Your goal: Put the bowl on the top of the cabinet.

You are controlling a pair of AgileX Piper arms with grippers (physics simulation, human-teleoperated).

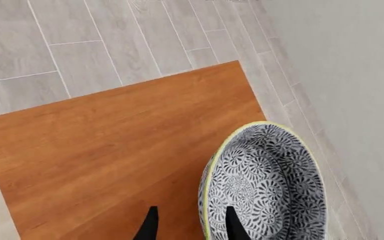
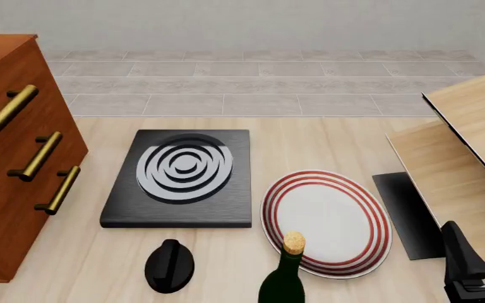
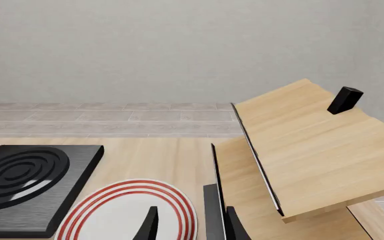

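In the left wrist view the bowl (image 1: 265,182), black-and-white floral with a yellow-green rim, sits over the near corner of the cabinet's reddish-brown top (image 1: 112,145). My left gripper (image 1: 192,226) is open with one finger inside the bowl and one outside, the rim between them. The front view shows the cabinet (image 2: 7,158) at the far left with three brass handles; the bowl and left arm are out of that view. My right gripper (image 2: 482,243) is open and empty at the front right; it also shows in the right wrist view (image 3: 192,227).
On the table stand a black hob with silver rings (image 2: 179,177), a white plate with red rings (image 2: 327,221), a dark bottle with a cork (image 2: 287,278) and a small black oval object (image 2: 169,265). Pale-wood boards (image 2: 470,158) rise at the right.
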